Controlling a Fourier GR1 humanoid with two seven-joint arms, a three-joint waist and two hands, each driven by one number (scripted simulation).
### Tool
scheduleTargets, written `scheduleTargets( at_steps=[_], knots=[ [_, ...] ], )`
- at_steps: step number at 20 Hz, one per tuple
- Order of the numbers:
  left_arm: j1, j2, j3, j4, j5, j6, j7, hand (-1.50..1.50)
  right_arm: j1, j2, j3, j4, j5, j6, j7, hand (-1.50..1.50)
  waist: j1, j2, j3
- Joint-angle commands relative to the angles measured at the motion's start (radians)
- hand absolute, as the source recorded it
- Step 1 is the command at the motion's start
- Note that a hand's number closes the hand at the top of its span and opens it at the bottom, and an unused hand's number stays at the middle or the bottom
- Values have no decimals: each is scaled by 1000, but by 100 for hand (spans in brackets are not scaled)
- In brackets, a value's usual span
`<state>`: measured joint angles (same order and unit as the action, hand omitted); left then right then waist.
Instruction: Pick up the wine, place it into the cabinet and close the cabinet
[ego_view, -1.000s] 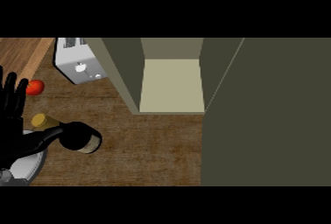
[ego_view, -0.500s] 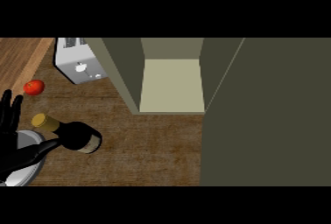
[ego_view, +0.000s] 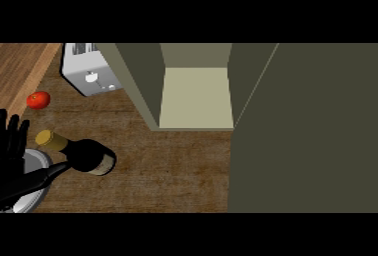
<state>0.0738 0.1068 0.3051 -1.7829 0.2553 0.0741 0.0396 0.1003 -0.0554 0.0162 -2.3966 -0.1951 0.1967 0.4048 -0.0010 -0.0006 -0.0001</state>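
The wine bottle (ego_view: 90, 156) stands upright on the counter at the lower left, dark with a gold cap (ego_view: 52, 140). My left hand (ego_view: 12, 142) is at the view's left edge, just left of the bottle, with straight fingers pointing up. Its thumb (ego_view: 46, 175) stretches toward the bottle's near side, and I cannot tell whether it touches. The hand is open and holds nothing. The cabinet (ego_view: 196, 97) stands open at the top middle, with a pale bare shelf inside. Its door (ego_view: 306, 130) is swung wide and fills the right side. My right hand is out of view.
A white toaster (ego_view: 88, 75) stands at the back left beside the cabinet's left wall (ego_view: 136, 80). A red tomato (ego_view: 38, 100) lies left of it, behind the bottle. Brown counter (ego_view: 173, 167) lies between the bottle and the door.
My left hand has slid down the left edge and its thumb has moved from over the bottle's neck to its near side. The bottle, the cabinet and its door have not moved.
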Motion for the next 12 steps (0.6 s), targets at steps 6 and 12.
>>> scheduleTargets(
  at_steps=[6, 12],
  knots=[
    [23, 33, 57, 189, 21, -105, -129, -150, 40, 27, 66, -64, 31, -8, 28, -150, 0, 0, 0],
    [-43, 9, 29, 369, -27, -106, -254, -150, -47, 9, 20, 16, 17, -2, 21, -150, 0, 1, 0]
  ],
)
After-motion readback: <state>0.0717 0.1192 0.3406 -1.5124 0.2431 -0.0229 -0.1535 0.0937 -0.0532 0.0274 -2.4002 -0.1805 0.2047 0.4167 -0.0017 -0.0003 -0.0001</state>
